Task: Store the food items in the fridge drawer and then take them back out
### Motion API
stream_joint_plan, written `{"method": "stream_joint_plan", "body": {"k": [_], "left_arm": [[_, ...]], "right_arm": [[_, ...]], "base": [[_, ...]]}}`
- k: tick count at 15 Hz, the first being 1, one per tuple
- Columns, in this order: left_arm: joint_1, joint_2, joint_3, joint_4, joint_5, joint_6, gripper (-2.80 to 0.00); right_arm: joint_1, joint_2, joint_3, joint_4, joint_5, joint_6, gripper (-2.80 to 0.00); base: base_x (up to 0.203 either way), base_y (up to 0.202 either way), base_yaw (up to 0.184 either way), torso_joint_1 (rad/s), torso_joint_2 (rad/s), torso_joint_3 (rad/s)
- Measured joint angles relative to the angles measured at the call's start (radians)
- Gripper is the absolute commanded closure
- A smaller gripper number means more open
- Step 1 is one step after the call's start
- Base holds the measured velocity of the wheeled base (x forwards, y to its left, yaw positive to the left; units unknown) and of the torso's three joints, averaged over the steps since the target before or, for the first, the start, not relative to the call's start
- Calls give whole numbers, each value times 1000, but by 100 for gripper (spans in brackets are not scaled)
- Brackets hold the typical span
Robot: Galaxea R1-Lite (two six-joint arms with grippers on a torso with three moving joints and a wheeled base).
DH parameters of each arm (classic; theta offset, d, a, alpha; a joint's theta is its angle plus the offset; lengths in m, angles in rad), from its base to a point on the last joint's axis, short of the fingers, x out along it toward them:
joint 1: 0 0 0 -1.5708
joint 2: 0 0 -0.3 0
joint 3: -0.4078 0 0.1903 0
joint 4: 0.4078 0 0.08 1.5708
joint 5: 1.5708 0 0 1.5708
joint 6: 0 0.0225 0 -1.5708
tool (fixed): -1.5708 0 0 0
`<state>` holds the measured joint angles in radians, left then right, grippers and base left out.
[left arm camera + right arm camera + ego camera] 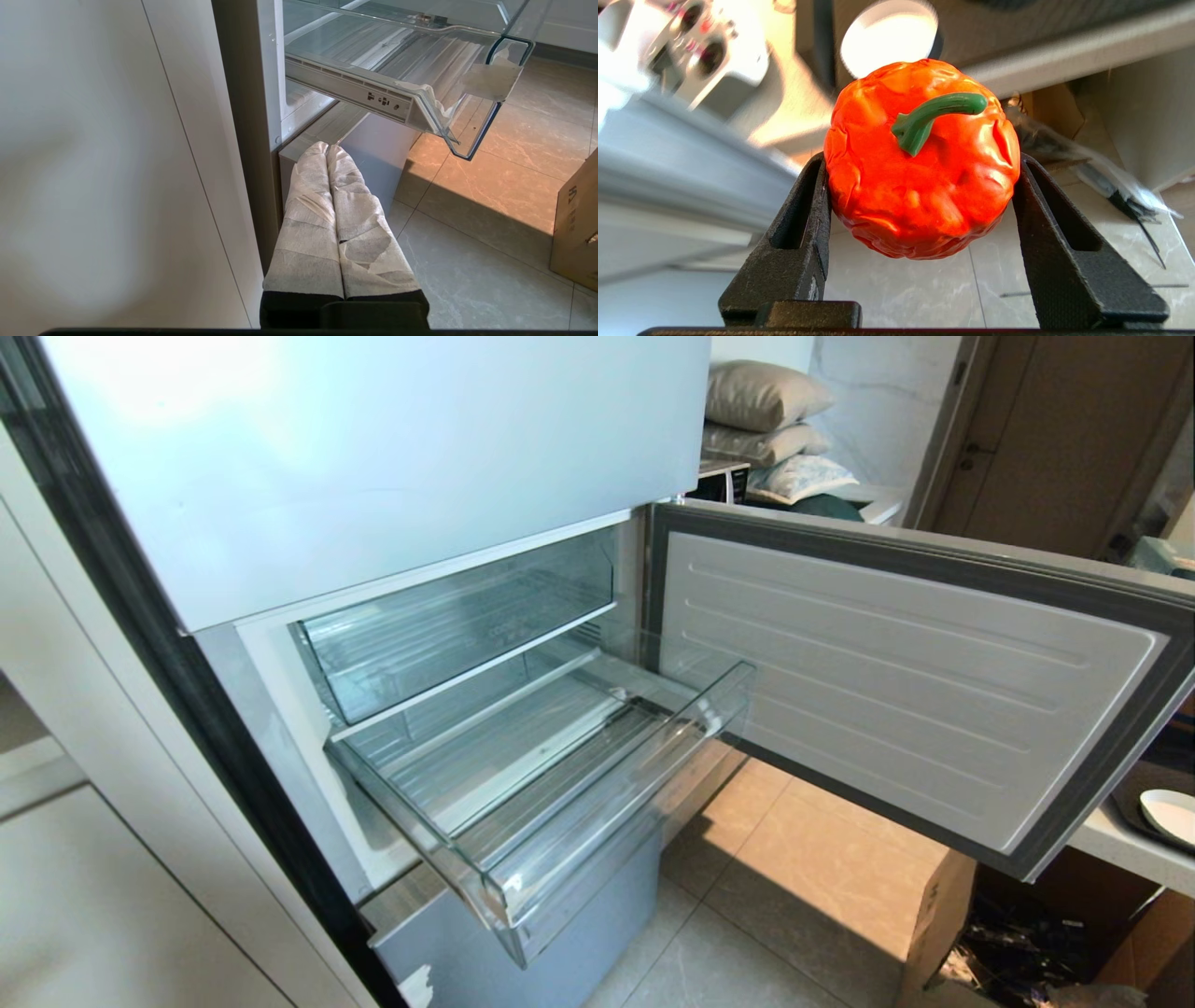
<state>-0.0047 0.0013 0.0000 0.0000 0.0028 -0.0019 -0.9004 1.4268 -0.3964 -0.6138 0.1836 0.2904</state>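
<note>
Evidently the storing half of the task is under way: the right gripper [922, 186] is clamped on the orange-red fruit [920, 163], its two black fingers [803, 219] pressed flat against opposite flanks so the green stem [931, 116] points back toward the wrist and stays clear of the squeeze. This grip across the widest part probably keeps the lumpy, glossy skin from slipping. Neither that arm nor the fruit shows in the head view, so the load is somewhere off to the right, near a counter edge and a white plate [1172, 814]. The fridge drawer [523, 859] stands pulled well out, its ribbed floor bare and its thick clear lip nearest the robot, which leaves an open drop from above; the fridge door [896, 681] is swung wide to the right, out of the way. The left gripper [327, 154], wrapped in pale cloth, hangs low beside the fridge's left edge with its fingers pressed together, seemingly parked. A cardboard box [577, 224] carries printing too small to read.
</note>
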Motion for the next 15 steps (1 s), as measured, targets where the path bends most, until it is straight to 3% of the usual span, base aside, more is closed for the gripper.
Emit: {"method": "stream_joint_plan", "body": {"k": [7,11,15], "left_arm": [[0,0,0,0,0,0,0],[0,0,0,0,0,0,0],[0,0,0,0,0,0,0]], "right_arm": [[-7,399,-327,-37,-34,-2,0],[49,573,-498,-39,-117,-5,0],[102,685,-604,-38,-124,-6,0]], "base": [[0,0,0,0,0,0],[0,0,0,0,0,0],[0,0,0,0,0,0]]}}
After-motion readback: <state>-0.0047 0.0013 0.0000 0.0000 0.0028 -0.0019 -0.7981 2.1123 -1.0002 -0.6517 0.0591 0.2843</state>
